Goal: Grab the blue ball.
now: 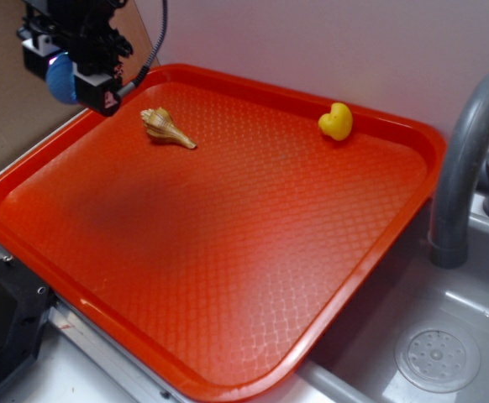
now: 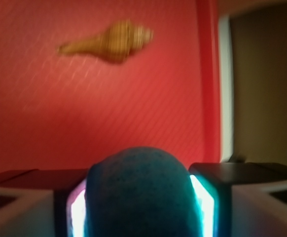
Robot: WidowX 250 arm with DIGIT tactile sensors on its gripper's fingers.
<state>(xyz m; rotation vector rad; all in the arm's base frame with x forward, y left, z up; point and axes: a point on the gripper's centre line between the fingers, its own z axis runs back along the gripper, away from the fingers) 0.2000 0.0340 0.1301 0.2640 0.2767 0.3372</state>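
The blue ball (image 1: pixel 60 78) is held between my gripper's (image 1: pixel 66 77) two fingers, lifted above the far left corner of the red tray (image 1: pixel 228 252). In the wrist view the ball (image 2: pixel 139 195) fills the gap between both lit pads, and the gripper (image 2: pixel 139 202) is shut on it. The ball's surface looks dimpled. The tan spiral seashell (image 1: pixel 165 127) lies on the tray just right of the gripper and shows in the wrist view (image 2: pixel 111 41) too.
A yellow toy (image 1: pixel 337 122) sits at the tray's far right. A grey faucet (image 1: pixel 467 159) and a sink with a drain (image 1: pixel 436 359) lie right of the tray. A brown board (image 1: pixel 1 109) stands behind the gripper at left.
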